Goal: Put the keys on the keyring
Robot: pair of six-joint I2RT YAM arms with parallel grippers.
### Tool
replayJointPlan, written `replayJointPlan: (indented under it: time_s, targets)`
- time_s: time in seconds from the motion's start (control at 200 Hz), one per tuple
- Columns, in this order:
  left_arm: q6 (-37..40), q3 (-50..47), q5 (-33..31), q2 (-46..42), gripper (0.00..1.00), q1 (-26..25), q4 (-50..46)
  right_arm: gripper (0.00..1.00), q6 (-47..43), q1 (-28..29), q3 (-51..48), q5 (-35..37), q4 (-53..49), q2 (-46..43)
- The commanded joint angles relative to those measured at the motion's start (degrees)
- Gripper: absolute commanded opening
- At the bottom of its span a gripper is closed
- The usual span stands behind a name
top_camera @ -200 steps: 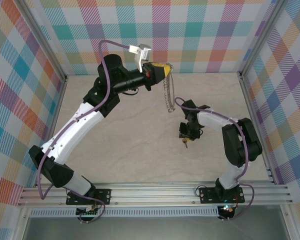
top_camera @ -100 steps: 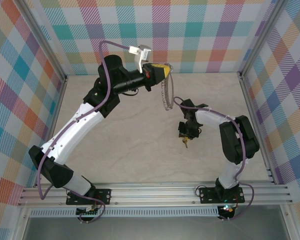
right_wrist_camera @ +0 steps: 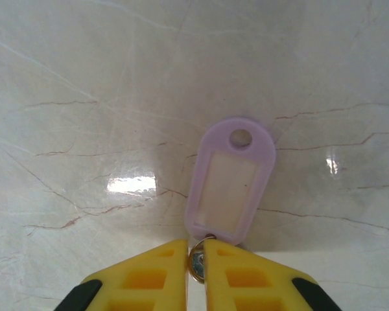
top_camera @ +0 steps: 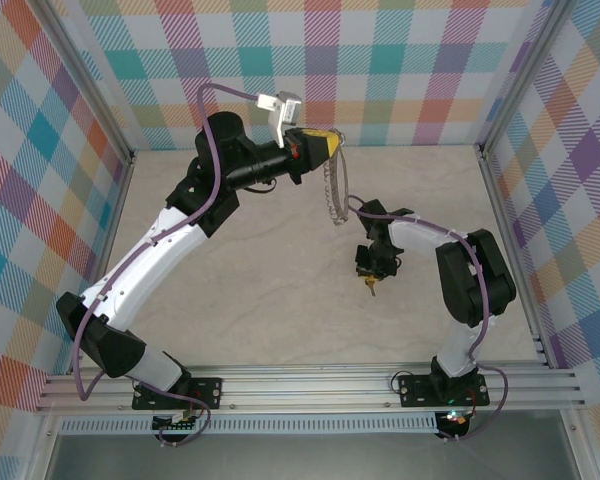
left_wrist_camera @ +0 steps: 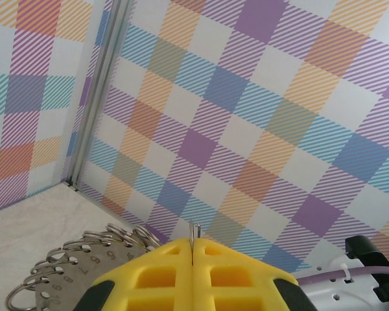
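Observation:
The keyring (top_camera: 332,195) is a thin loop edged with silvery links. It hangs from my left gripper (top_camera: 332,142), raised near the back wall. In the left wrist view the yellow fingers (left_wrist_camera: 149,275) are shut on the loop's thin wire (left_wrist_camera: 193,230). Its small rings and a numbered disc (left_wrist_camera: 65,269) show at the lower left. My right gripper (top_camera: 370,270) is low over the table, right of and below the hanging ring. It is closing (right_wrist_camera: 195,245) on the small metal ring of the key (right_wrist_camera: 231,188). The lilac head hangs just above the marble, and the key (top_camera: 371,287) shows under the fingers.
Pale marble tabletop (top_camera: 260,280) boxed in by checked walls (top_camera: 400,60) and aluminium rails (top_camera: 310,385). The right arm's elbow (top_camera: 475,280) stands near the right wall. A purple cable (top_camera: 220,92) loops above the left wrist.
The right arm's elbow has shifted slightly left and the gripper with the key has barely moved. The hanging keyring swayed a little. The left arm has held still.

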Motion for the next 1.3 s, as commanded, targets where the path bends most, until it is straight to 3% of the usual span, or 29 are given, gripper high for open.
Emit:
replayJointPlan:
  time_s: [0.0, 0.29, 0.795, 1.295]
  targets:
    - [-0.53, -0.34, -0.53, -2.1, 0.0, 0.06, 4.27, 0.1, -0.8, 0.29, 1.39, 1.02, -2.11, 0.25]
    - [-0.78, -0.38, -0.52, -1.88, 0.0, 0.15, 4.31, 0.0, -1.16, 0.3, 1.39, 1.78, -2.74, -0.3]
    - [-1.04, 0.06, -0.25, -1.53, 0.0, 0.34, 4.23, 0.0, -1.3, 0.3, 1.56, -0.98, -2.3, -1.02]
    - [-0.9, -0.37, -0.44, -1.93, 0.0, 0.41, 3.15, 0.0, 2.22, -1.59, 0.42, -9.32, 1.65, -3.81]
